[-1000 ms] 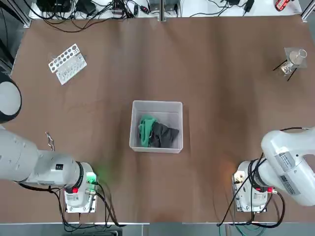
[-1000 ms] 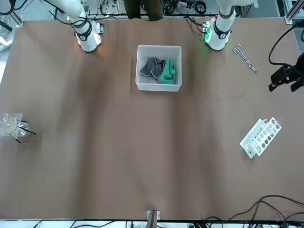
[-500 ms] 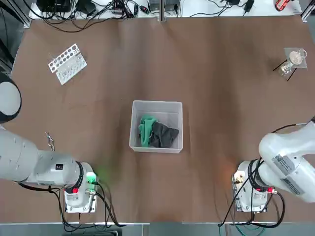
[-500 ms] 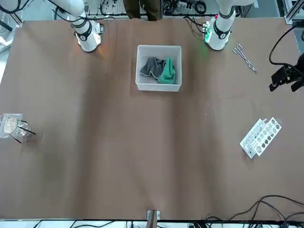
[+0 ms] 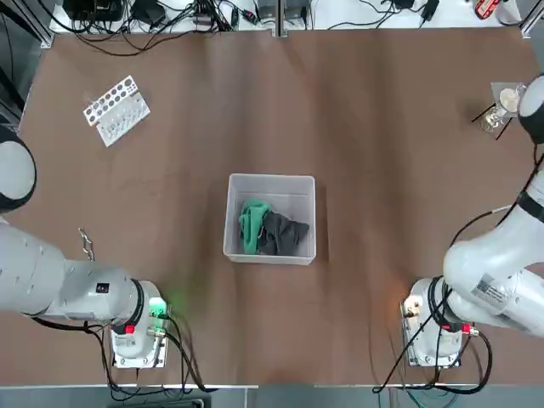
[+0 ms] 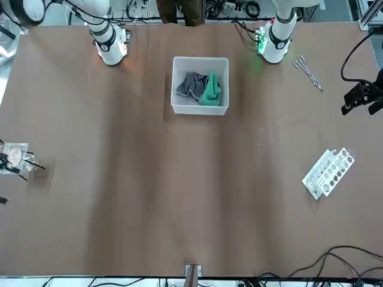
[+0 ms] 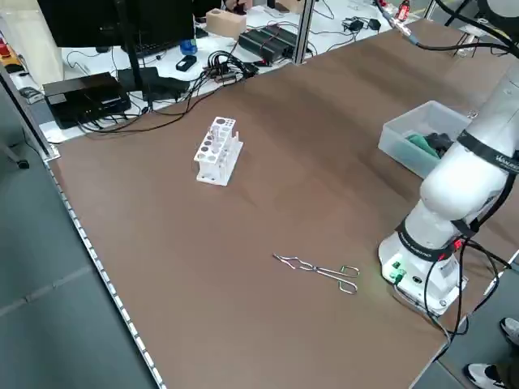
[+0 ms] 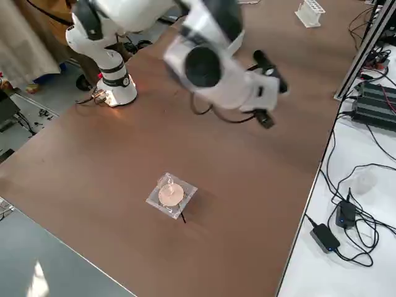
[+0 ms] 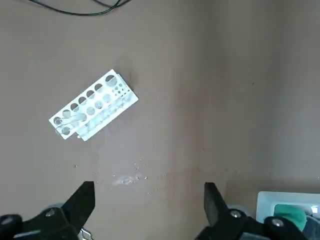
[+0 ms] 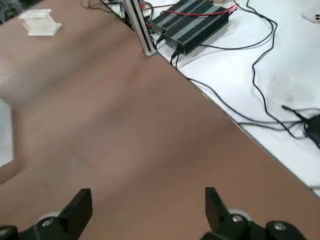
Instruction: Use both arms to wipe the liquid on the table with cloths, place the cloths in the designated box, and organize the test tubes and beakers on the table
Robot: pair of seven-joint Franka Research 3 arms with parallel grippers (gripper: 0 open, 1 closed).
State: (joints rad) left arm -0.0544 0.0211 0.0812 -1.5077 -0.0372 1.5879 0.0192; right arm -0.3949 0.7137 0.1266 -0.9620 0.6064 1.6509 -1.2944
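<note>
The translucent box sits mid-table with both cloths inside, the green one beside the dark grey one. My left gripper hangs open and empty high over the table's left side, and also shows on the right from the front. Under it lie the white tube rack and a few drops of liquid. I cannot tell test tubes from the rack. My right gripper is open and empty above the far right, near the beaker on its stand.
Metal tongs lie near the left arm's base. A wire stand with a tan disc stands at the far right corner. Cables and power strips crowd the bench past the table's far edge.
My right arm has swung outward and away from its base, and now reaches over the far right corner by the stand. The left gripper has barely moved.
</note>
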